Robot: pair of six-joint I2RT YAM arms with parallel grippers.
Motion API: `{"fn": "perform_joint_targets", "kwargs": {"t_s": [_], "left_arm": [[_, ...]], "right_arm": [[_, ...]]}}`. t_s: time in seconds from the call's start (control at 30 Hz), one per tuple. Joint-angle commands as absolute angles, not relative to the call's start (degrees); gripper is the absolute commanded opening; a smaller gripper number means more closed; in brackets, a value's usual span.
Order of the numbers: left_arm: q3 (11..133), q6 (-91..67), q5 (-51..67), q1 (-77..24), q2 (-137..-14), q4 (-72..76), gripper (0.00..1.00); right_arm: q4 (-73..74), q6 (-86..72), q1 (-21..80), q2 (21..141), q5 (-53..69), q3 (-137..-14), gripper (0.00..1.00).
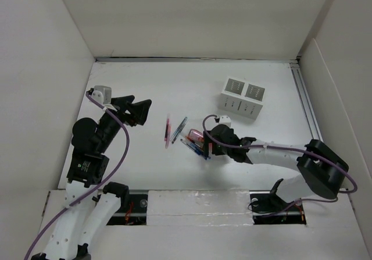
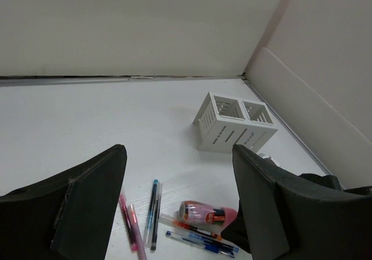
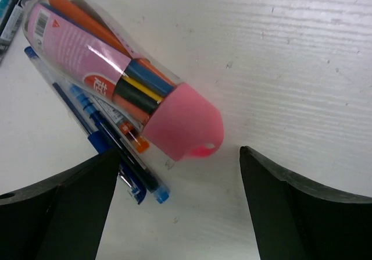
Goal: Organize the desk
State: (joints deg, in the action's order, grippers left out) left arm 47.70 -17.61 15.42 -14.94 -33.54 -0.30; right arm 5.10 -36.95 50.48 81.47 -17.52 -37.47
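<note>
The white desk [image 1: 139, 85] holds a loose cluster of pens at its middle. A clear tube of markers with a pink cap [image 1: 196, 136] lies on its side. My right gripper [image 1: 204, 144] is open and low over the tube's capped end. In the right wrist view the pink cap [image 3: 183, 129] lies between the spread fingers [image 3: 180, 152], untouched. Two blue pens [image 3: 99, 143] lie against the tube. My left gripper [image 1: 141, 110] is open and empty, raised left of the pens [image 2: 179, 155].
A white two-compartment organizer box [image 1: 243, 97] stands at the back right, also in the left wrist view [image 2: 232, 123]. Two pink pens [image 1: 168, 132] and two teal-and-dark pens [image 1: 180, 129] lie left of the tube. A metal rail [image 1: 305, 103] runs along the right edge. White walls enclose the desk.
</note>
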Motion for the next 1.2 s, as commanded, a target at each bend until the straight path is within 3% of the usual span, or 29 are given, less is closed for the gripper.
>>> {"fn": "perform_joint_targets", "kwargs": {"t_s": [0.0,0.47,0.63,0.77,0.87,1.07,1.17], "left_arm": [[48.1,-17.0,16.1,-15.0,-32.8,1.9,0.69],[48.1,-16.7,15.6,-15.0,-32.5,2.2,0.69],[48.2,-16.6,15.9,-15.0,-33.2,2.2,0.69],[48.5,-16.6,15.7,-15.0,-34.3,1.8,0.69],[48.4,-16.5,15.9,-15.0,-34.2,2.3,0.69],[48.5,-16.4,15.9,-15.0,-35.0,2.2,0.69],[48.9,-16.4,15.8,-15.0,-35.6,1.8,0.69]], "right_arm": [[2.3,-34.9,51.0,82.7,-21.5,-40.5,0.89],[4.0,-30.5,50.5,93.3,-24.3,-48.4,0.85],[0.7,-28.7,49.8,92.6,-21.9,-47.6,0.69],[-4.0,-28.0,49.0,90.8,-16.8,-45.4,0.47],[-4.7,-28.6,48.5,90.8,-16.4,-44.8,0.44],[-5.6,-29.4,48.5,87.1,-17.4,-43.4,0.23],[-4.0,-29.6,48.5,81.0,-17.6,-42.8,0.22]]}}
